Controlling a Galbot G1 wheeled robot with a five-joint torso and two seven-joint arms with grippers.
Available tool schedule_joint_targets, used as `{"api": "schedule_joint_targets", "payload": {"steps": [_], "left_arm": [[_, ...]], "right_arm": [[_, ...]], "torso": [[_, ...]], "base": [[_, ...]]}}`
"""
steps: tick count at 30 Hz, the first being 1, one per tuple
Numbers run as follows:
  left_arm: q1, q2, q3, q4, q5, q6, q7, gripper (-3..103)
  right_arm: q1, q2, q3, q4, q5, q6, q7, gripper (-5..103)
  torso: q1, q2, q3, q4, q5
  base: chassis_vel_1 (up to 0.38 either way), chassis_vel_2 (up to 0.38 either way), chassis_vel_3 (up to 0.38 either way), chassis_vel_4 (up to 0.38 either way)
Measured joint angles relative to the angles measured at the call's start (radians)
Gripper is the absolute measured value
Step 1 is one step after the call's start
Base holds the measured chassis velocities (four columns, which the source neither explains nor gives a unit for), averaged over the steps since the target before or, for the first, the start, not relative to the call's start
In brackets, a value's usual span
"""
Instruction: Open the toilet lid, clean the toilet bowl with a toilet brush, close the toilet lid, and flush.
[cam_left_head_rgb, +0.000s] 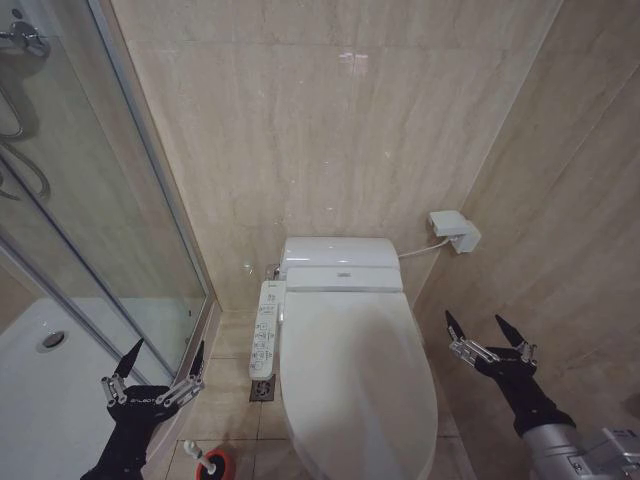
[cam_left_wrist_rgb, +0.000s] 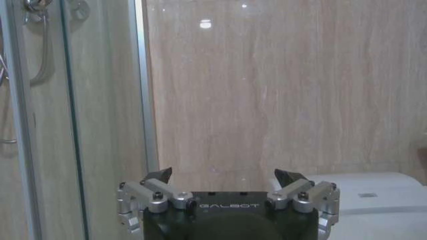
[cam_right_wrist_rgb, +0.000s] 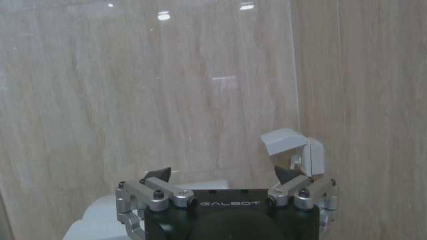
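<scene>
Toilet lid (cam_left_head_rgb: 352, 385) down over the bowl at centre, tank (cam_left_head_rgb: 340, 264) behind it against the far wall, control panel (cam_left_head_rgb: 265, 328) on its left, shower enclosure (cam_left_head_rgb: 90, 250) farther left, wall box (cam_left_head_rgb: 455, 230) far right — left end effector (cam_left_head_rgb: 160, 362) near left, right end effector (cam_left_head_rgb: 488, 334) right of the lid, brush holder (cam_left_head_rgb: 213, 463) on the floor near left.

Even, warm indoor light fills the head view, with no hard shadows. The beige marble wall (cam_left_head_rgb: 330, 120) carries a small bright reflection at upper centre, and similar ceiling-light glints sit near the top of both wrist views. The glossy toilet lid (cam_left_head_rgb: 350, 370) shows a soft sheen. The shower glass (cam_left_head_rgb: 90, 200) at left mirrors the tiles faintly. Straight wall edges bow outward toward the head view's corners. Both wrist views look slightly soft and hazy.
</scene>
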Motion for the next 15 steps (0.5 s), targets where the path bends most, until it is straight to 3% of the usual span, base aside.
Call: {"api": "schedule_joint_targets", "payload": {"steps": [15], "left_arm": [[0.0, 0.0, 0.0, 0.0, 0.0, 0.0, 0.0, 100]], "right_arm": [[0.0, 0.0, 0.0, -0.001, -0.002, -0.001, 0.0, 100]], "torso": [[0.0, 0.0, 0.0, 0.0, 0.0]], "base": [[0.0, 0.0, 0.0, 0.0]]}}
